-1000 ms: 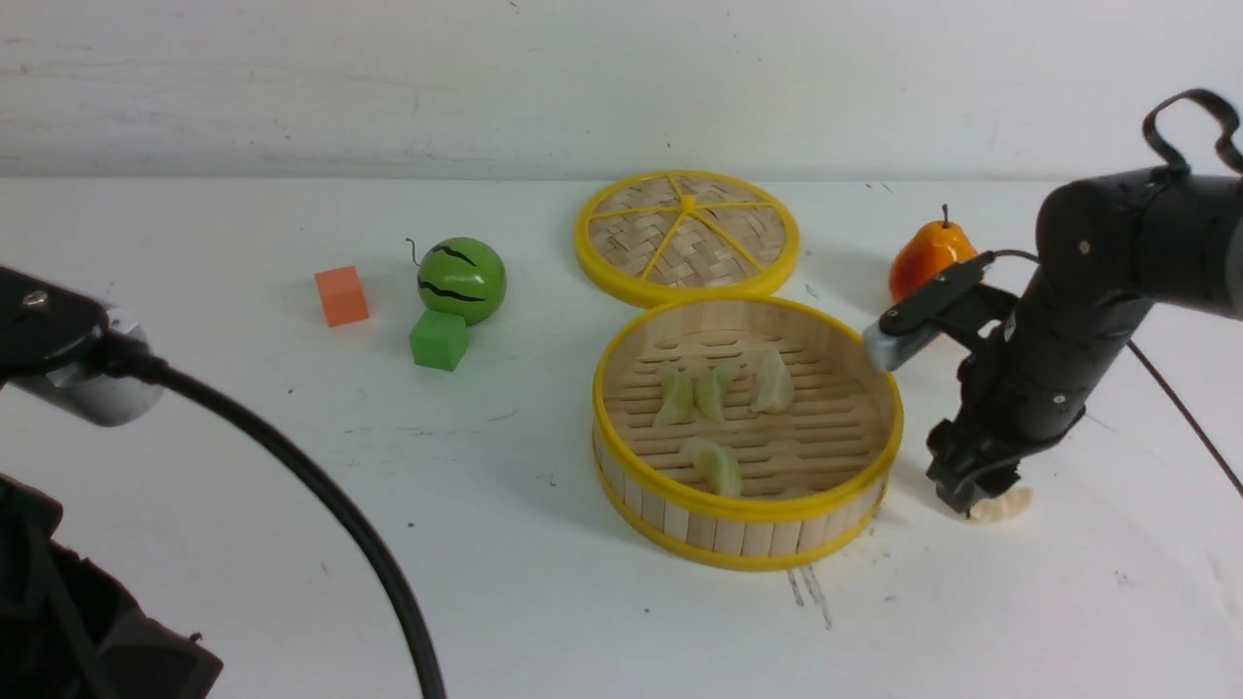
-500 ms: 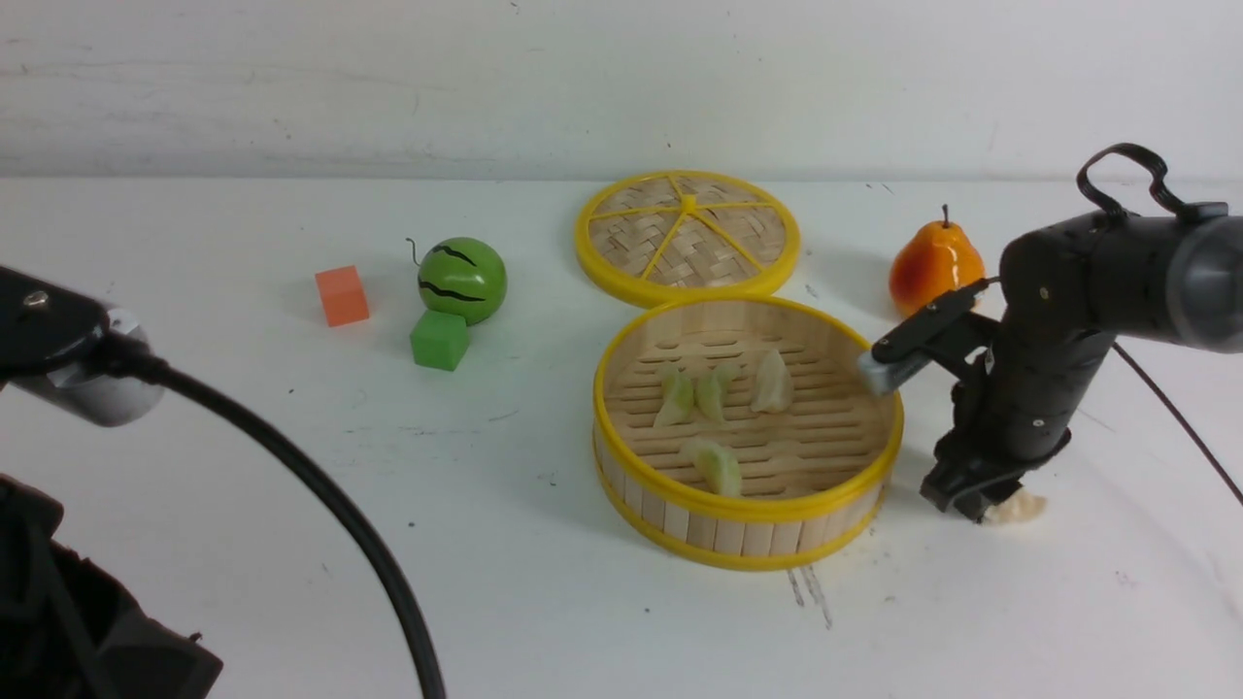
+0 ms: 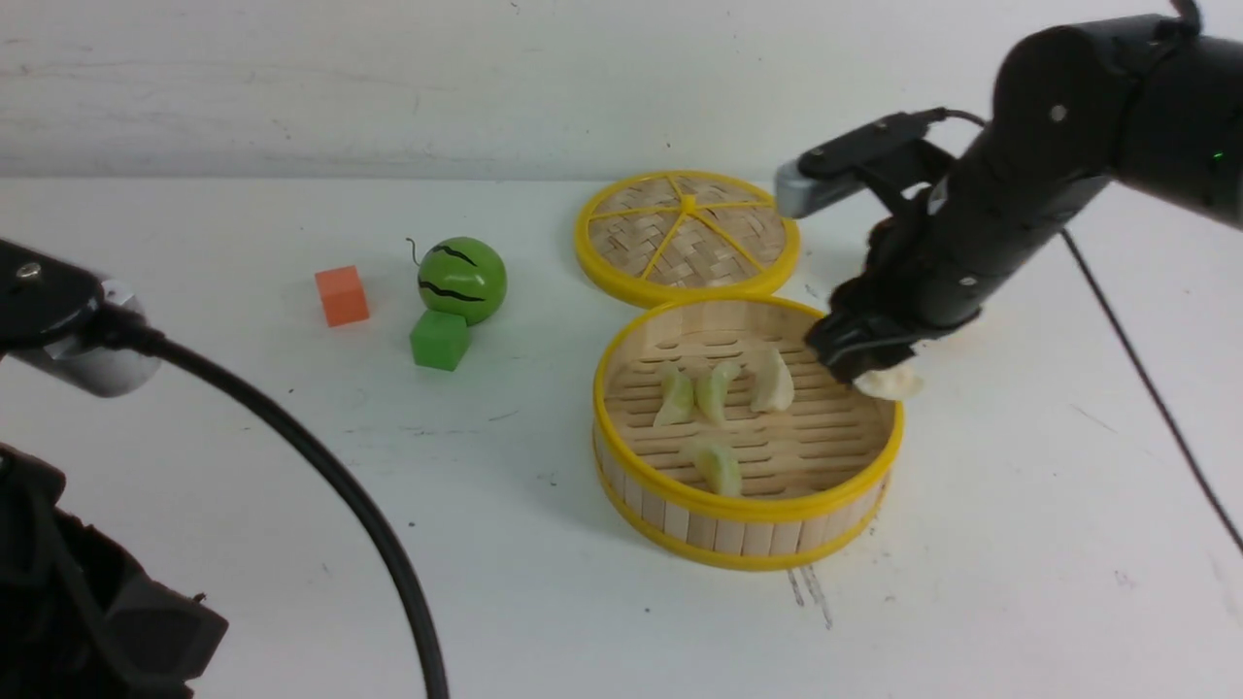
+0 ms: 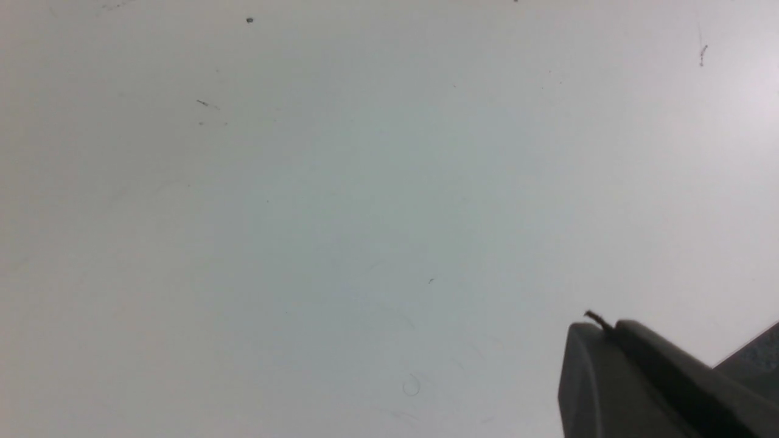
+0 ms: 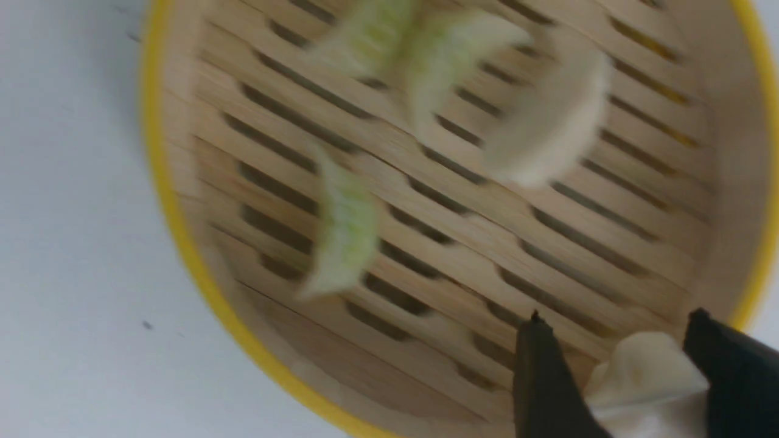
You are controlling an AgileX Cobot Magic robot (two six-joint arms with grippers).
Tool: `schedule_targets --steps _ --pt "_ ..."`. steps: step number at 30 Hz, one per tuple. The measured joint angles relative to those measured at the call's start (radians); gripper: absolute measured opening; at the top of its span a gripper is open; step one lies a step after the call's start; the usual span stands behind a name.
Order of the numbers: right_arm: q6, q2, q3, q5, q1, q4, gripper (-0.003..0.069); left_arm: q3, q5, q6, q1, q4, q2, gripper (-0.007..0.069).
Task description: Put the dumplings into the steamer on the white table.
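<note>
The left gripper (image 4: 599, 340) hangs closed over the white table (image 4: 304, 213). Four dumplings (image 3: 714, 393) lie on the steamer (image 3: 748, 539) floor (three in a row, one nearer). Above its right rim the right gripper (image 3: 874, 374) pinches the fifth dumpling (image 3: 895, 384), clear of the slats.

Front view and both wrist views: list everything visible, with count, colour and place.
white table: one, white, under everything
steamer: one, bamboo with yellow rims, centre-right
dumplings: four, pale cream-green, on steamer floor
held dumpling: one, cream, clamped above steamer's right rim
lid: one, woven, yellow-rimmed, flat behind steamer
striped ball: one, green, left of lid
green cube: one, green, in front of ball
orange cube: one, orange, left of ball
left gripper: one, dark grey, shut over bare table
right gripper: one, black, shut on held dumpling
</note>
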Motion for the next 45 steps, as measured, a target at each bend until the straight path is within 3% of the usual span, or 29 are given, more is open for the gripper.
schedule_targets --steps 4,12,15,16,19,23,28,37,39,45 --pt "0.028 0.077 0.000 -0.081 0.049 0.016 0.0291 0.000 0.011 0.000 0.000 0.000 -0.009 0.0014" --pt "0.125 0.213 0.001 -0.119 0.054 -0.017 0.0295 0.022 0.044 -0.004 0.000 0.008 -0.152 0.0019" --pt "0.149 0.215 -0.001 -0.129 0.054 -0.024 0.0344 0.050 0.045 -0.025 0.000 0.024 -0.215 0.0020" --pt "0.159 0.214 -0.009 -0.118 0.054 -0.027 0.0400 0.083 0.048 -0.054 0.000 0.046 -0.266 0.0021" --pt "0.164 0.190 -0.028 -0.075 0.054 -0.028 0.0469 0.145 0.047 -0.114 0.000 0.094 -0.350 0.0024" --pt "0.170 0.091 -0.037 -0.045 0.054 -0.021 0.0481 0.227 0.023 -0.230 0.000 0.170 -0.469 0.0028" --pt "0.170 -0.128 0.010 -0.078 0.054 -0.013 0.0356 0.338 -0.077 -0.398 0.000 0.238 -0.629 0.0031" --pt "0.133 -0.495 0.359 -0.355 0.054 0.087 0.0017 0.503 -0.379 -0.437 0.000 0.244 -0.751 0.0034" --pt "0.088 -0.583 0.464 -0.431 0.054 0.113 -0.0016 0.536 -0.442 -0.438 0.000 0.255 -0.751 0.0034" --pt "-0.045 -0.842 0.709 -0.542 0.054 0.205 -0.0020 0.574 -0.517 -0.438 0.000 0.279 -0.751 0.0037"
